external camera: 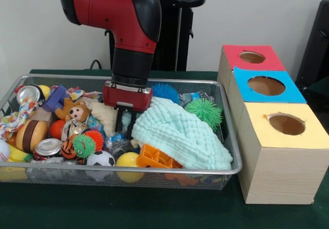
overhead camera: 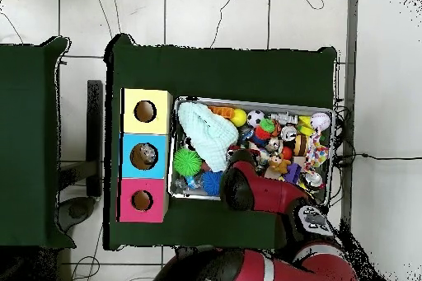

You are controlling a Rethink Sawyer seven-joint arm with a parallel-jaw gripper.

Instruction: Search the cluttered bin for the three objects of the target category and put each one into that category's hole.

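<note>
With my gripper down in the bin, fingers slightly spread around something pale blue-green, I'd pinch a ridge of the crinkled plastic lump just below: light, slippery, crushable.

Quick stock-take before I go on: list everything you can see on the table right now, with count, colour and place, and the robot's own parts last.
bin: one, silver wire mesh, centre of the table.
cloth: one, pale mint, heaped in the bin at the box end.
spiky balls: green, blue, orange-green, in the bin.
cans: two silver, and, at the end far from the boxes.
soccer ball: one, black-white, front edge.
yellow ball: one, beside the soccer ball.
monkey toy: one, brown.
clear plastic lump: one seen, bluish, mid-bin.
boxes: three pale wood, with red, blue and yellow holed tops, beside the bin.
arm: red-black.
hand: down in the bin by the cloth; grip unclear.
</note>
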